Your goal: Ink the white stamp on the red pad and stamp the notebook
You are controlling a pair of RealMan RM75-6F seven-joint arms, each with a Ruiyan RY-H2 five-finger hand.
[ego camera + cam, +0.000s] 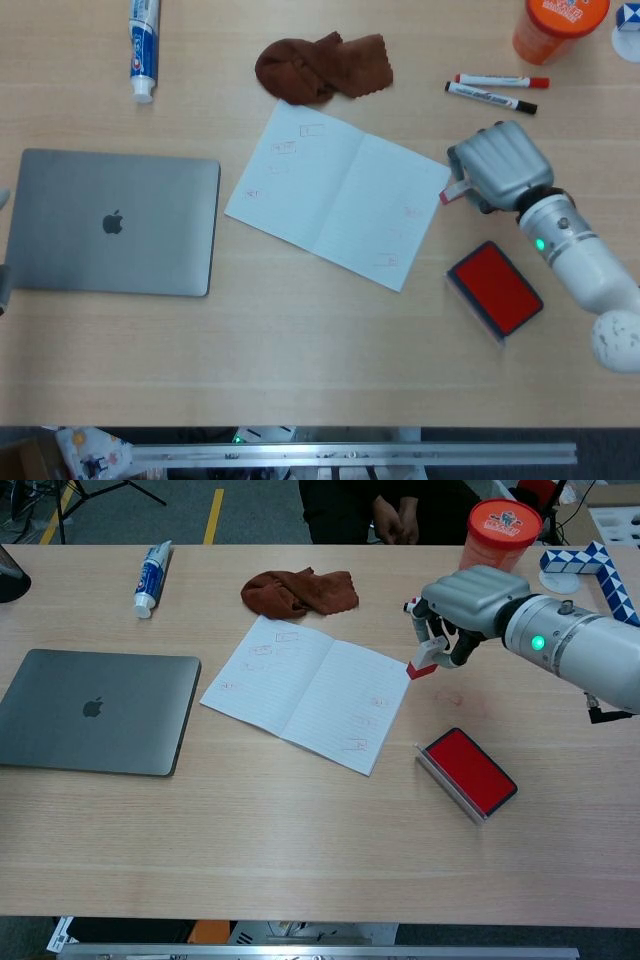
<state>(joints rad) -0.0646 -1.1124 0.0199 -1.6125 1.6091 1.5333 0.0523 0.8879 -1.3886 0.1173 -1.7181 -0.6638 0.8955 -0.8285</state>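
My right hand (500, 167) (468, 598) holds the white stamp (423, 663) (454, 190), its red face pointing down, above the table just past the right edge of the open notebook (338, 193) (308, 690). The notebook lies flat mid-table with several faint red marks on both pages. Open on the table in front of and to the right of the hand sits the red ink pad (495, 289) (468, 772), apart from it. My left hand shows only in part, at the left edge of the head view.
A closed grey laptop (115, 222) lies at the left. A brown cloth (320, 66), a toothpaste tube (143, 45), two markers (495, 90) and an orange cup (557, 25) line the far side. A blue-and-white puzzle snake (595, 565) is far right.
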